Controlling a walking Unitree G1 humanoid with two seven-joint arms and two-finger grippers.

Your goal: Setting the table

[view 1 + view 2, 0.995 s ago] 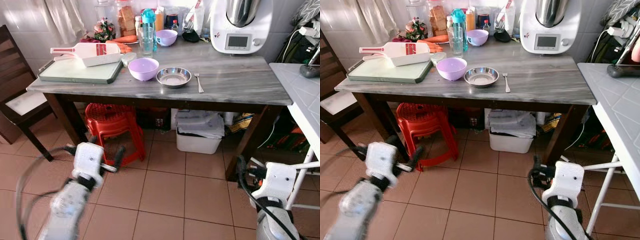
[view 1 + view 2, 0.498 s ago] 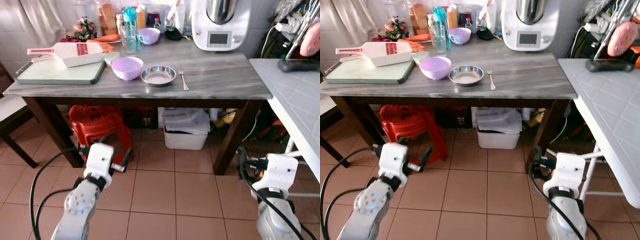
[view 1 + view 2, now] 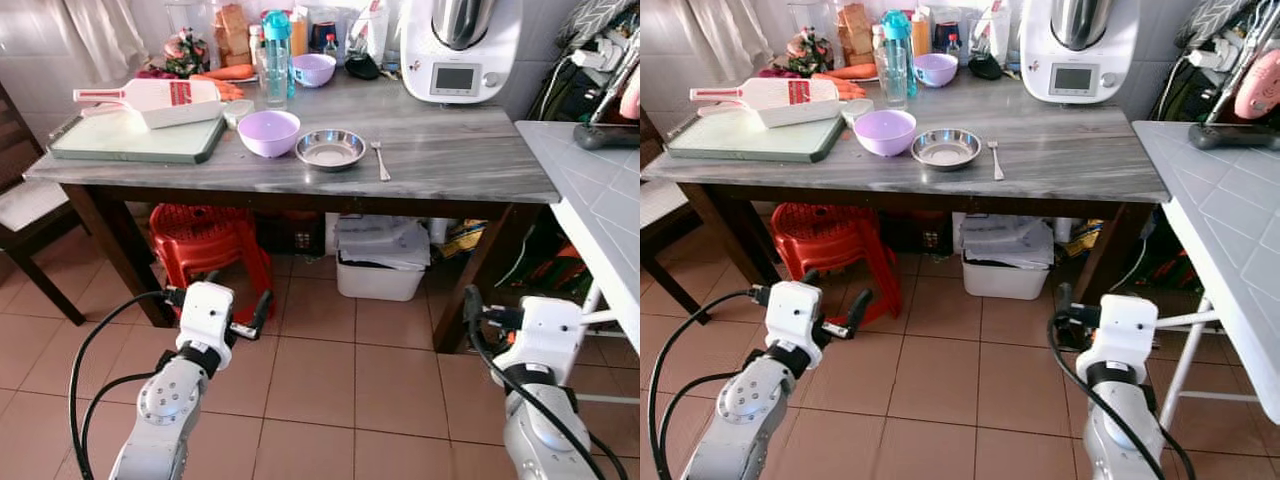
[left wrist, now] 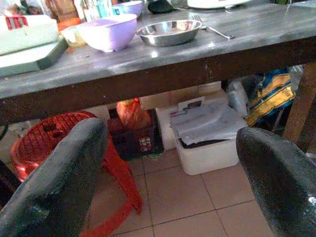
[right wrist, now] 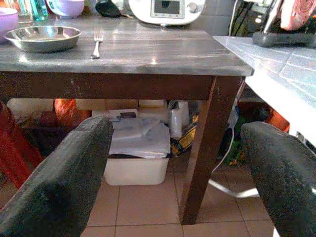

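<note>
On the grey marble table [image 3: 460, 165] stand a purple bowl [image 3: 270, 132], a steel dish [image 3: 330, 149] and a fork [image 3: 381, 160], side by side near the front edge. A smaller purple bowl [image 3: 313, 69] sits at the back. My left gripper [image 4: 168, 163] is at about table-top height, in front of the table's left half, open and holding nothing. My right gripper [image 5: 173, 163] is at about the same height, before the table's right leg [image 5: 202, 148], with its fingers wide apart and nothing between them.
A green cutting board [image 3: 135, 138] with a white slicer [image 3: 150, 100] fills the table's left end; bottles and a food processor [image 3: 460, 50] line the back. Under the table are a red stool [image 3: 210, 240] and a white bin [image 3: 385, 265]. A chair [image 3: 30, 200] stands left, a white tiled table [image 3: 600, 190] right.
The whole picture has shifted as the camera moved. The things on the table stand as before. Both grippers stay at about table-top height and open; the left arm is no longer blurred.
</note>
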